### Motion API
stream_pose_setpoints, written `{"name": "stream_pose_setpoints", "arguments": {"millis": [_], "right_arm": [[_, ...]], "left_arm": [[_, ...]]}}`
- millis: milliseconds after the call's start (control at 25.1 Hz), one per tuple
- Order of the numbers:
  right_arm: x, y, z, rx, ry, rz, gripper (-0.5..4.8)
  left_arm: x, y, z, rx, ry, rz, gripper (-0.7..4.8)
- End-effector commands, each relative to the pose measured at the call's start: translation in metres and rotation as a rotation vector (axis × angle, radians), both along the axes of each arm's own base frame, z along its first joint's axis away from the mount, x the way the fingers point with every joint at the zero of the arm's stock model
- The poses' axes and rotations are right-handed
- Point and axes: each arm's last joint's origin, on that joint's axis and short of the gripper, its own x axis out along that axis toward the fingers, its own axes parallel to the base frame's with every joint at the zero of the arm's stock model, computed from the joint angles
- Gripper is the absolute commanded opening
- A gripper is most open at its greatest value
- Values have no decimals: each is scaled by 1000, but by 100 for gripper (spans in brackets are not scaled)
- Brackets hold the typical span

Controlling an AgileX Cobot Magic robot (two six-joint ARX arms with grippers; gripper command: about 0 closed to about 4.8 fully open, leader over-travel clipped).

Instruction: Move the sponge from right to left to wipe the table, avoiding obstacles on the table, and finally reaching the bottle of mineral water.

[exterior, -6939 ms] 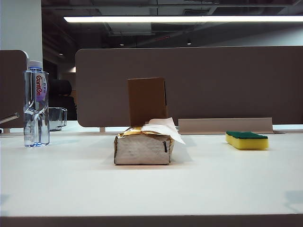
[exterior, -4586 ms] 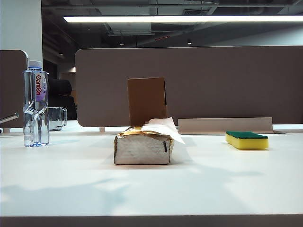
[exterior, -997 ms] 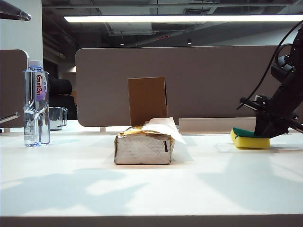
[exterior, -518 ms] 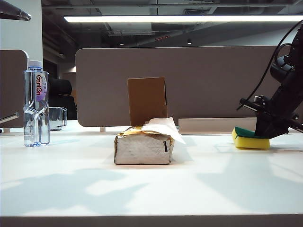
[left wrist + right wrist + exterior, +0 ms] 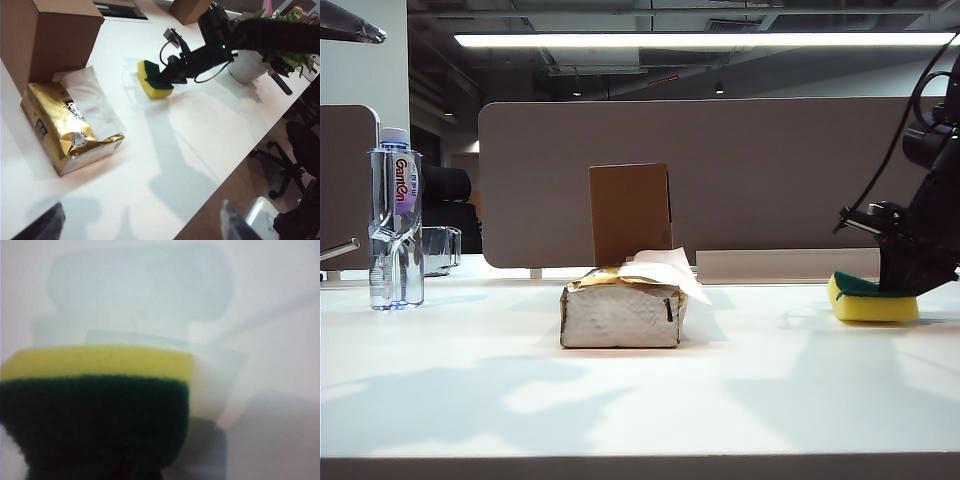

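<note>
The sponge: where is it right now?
In the exterior view the sponge lies on the table's far right, under the shut right gripper, well right of the tissue pack.

Right gripper [image 5: 910,285] reached down at the far right of the exterior view, jaws closed on the sponge [image 5: 873,300], black arm angled up and out past the frame edge, cable looping beside it. Left gripper [image 5: 137,222] hung high over the near table edge, fingers [image 5: 45,225] spread wide apart, holding nothing, only their tips showing.
</note>
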Motion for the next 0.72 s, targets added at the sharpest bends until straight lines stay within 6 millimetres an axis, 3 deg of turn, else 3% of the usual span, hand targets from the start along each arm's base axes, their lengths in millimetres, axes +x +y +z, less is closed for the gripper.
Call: {"name": "stream_pose_setpoints", "arguments": {"millis": [40,160,718], "right_arm": [[-23,4,-17,-43,96,0,-9],[-51,5,-26,-33,98,-19,-9],[-124,9,-25,-15,94,-56,-9]], "left_arm": [[0,0,3,0,-24,-6,404],[-1,0,3,0,-25,-6,404],[-1,0,4,0,-30,-6,404]]}}
